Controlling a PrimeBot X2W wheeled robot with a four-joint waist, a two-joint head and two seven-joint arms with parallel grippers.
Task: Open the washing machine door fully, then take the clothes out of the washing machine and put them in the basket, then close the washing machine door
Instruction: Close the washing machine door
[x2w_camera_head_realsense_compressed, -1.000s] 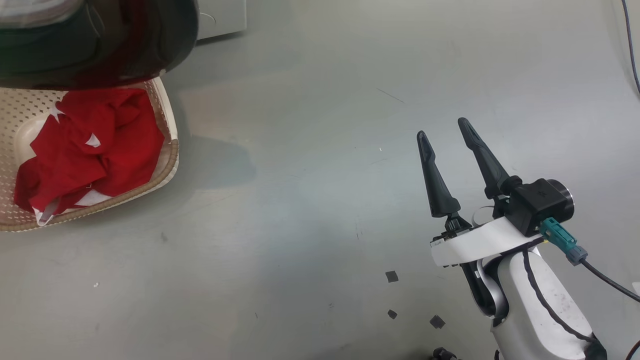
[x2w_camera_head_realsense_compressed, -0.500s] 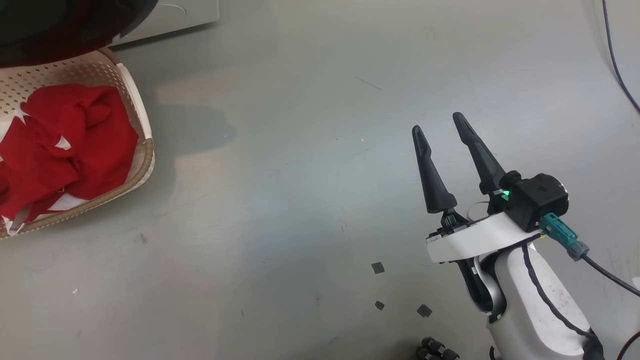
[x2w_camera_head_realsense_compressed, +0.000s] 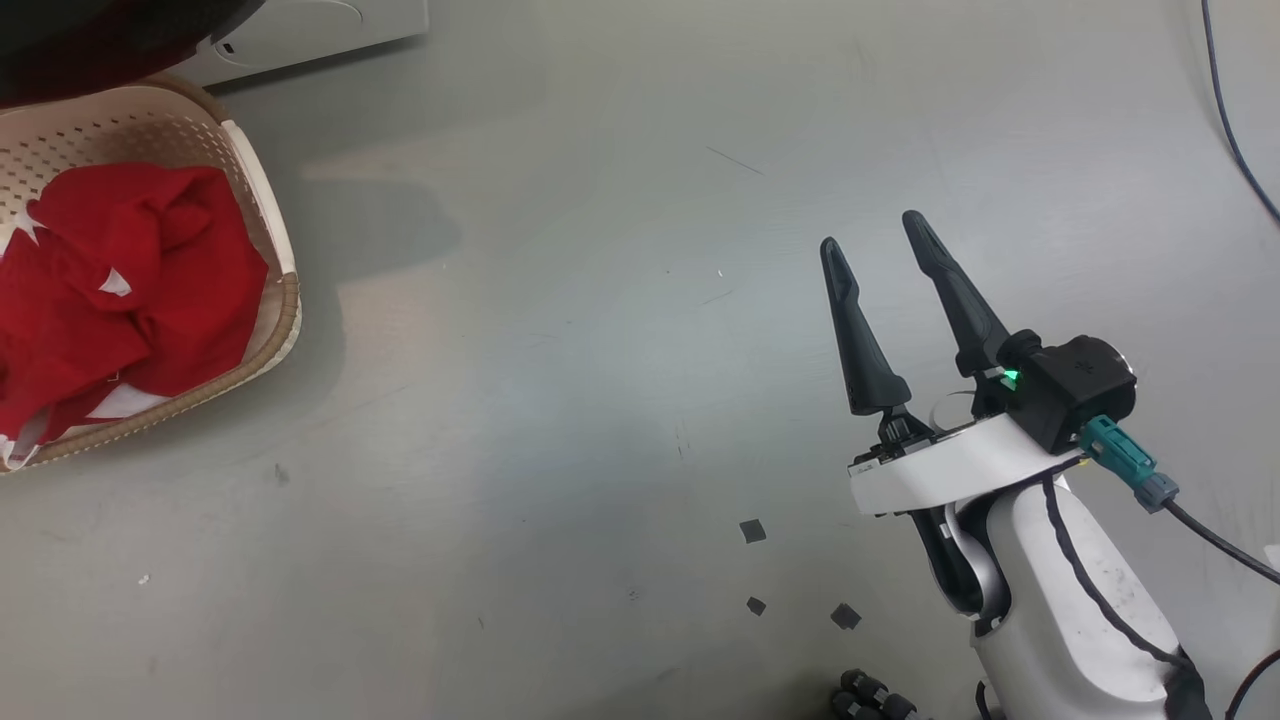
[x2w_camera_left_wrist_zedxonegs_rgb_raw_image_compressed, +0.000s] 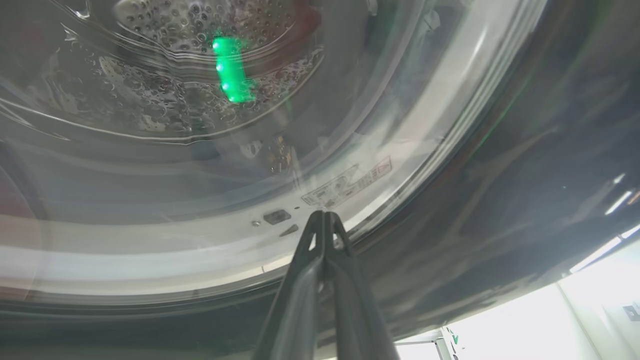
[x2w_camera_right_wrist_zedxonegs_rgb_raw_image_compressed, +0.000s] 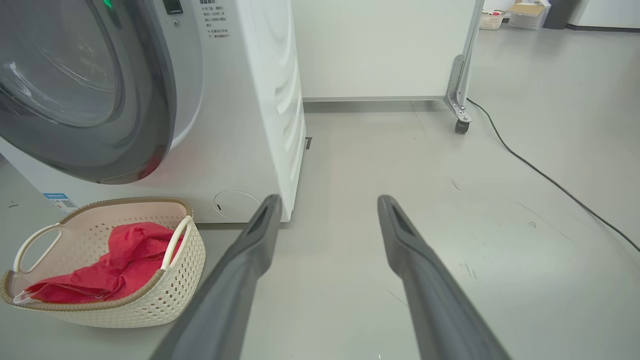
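Two hands, two states: the left hand (x2w_camera_left_wrist_zedxonegs_rgb_raw_image_compressed: 324, 216) is clenched, its fingers pressed together with nothing between them. Their joined tips point at the washing machine door (x2w_camera_left_wrist_zedxonegs_rgb_raw_image_compressed: 500, 200), where the clear glass bowl meets the glossy black rim; whether they touch it cannot be told. The right hand (x2w_camera_head_realsense_compressed: 870, 235) is released, its fingers spread wide and empty above the grey floor (x2w_camera_head_realsense_compressed: 600, 400). Ahead and to the left of that hand stands the washing machine (x2w_camera_right_wrist_zedxonegs_rgb_raw_image_compressed: 245, 100), its door still ajar, standing out from the front. The basket (x2w_camera_right_wrist_zedxonegs_rgb_raw_image_compressed: 125, 305) sits on the floor well to the right hand's left, just in front of the machine and below the door, with the clothes (x2w_camera_right_wrist_zedxonegs_rgb_raw_image_compressed: 120, 260) heaped inside. A dark cable (x2w_camera_right_wrist_zedxonegs_rgb_raw_image_compressed: 525, 165) trails over the floor to that hand's right.
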